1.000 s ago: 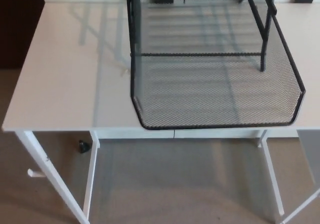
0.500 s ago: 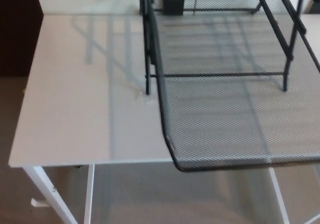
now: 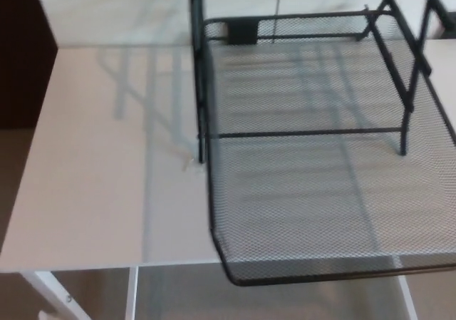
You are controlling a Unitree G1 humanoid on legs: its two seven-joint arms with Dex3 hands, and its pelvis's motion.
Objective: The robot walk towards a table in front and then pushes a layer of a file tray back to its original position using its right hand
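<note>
A white desk (image 3: 92, 192) fills most of the head view, its near edge running across the bottom of the picture and its left edge slanting up toward a dark panel (image 3: 21, 49) at the far left. Faint grey shadows of bars lie across the bare desktop to the left of the tray. On the right half of the desk stands a black wire-mesh file tray (image 3: 313, 106), with upright black posts at its left side and slanted struts at its right. Its lowest layer (image 3: 320, 213) is pulled out toward the camera: the mesh floor reaches past the near edge of the desk and overhangs it, the rounded front rim hanging over the floor below. A thin black crossbar (image 3: 306, 132) spans the tray from the left post to the right strut, above the drawn-out mesh. At the back rim of the tray sits a small dark block (image 3: 241, 31). Under the desk edge, a white leg (image 3: 53, 295) slants down at the lower left, with beige floor (image 3: 178, 295) beyond. Neither robot hand shows, so the state of the fingers cannot be told.
</note>
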